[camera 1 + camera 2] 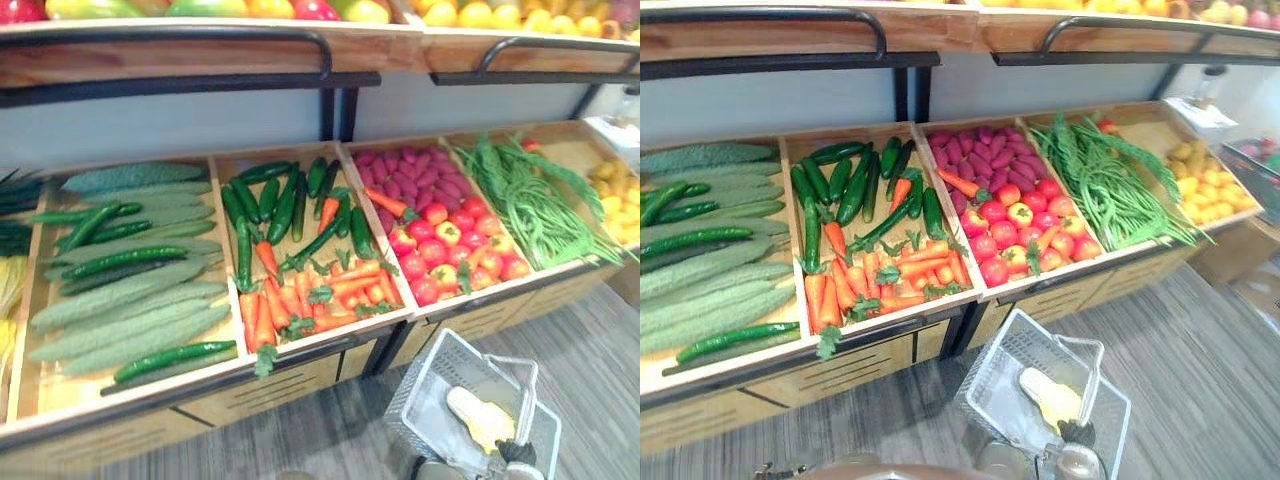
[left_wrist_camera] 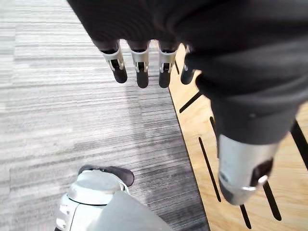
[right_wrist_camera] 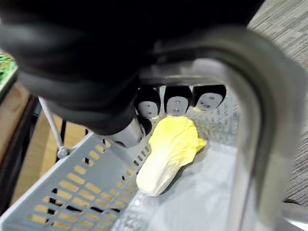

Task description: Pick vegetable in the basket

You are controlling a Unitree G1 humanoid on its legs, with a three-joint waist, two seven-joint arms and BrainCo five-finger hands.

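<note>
At 5 o'clock the grey perforated plastic basket [image 1: 425, 400] runs off the bottom edge; the right hand [image 1: 517, 453] on its blurred grey handle [image 3: 255, 125] is mostly cut off.

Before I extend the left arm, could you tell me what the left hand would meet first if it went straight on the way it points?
Most likely the grey floor: the left hand points its straight fingers down at it with nothing between. The wooden stand front runs close beside, though depth is unclear.
</note>
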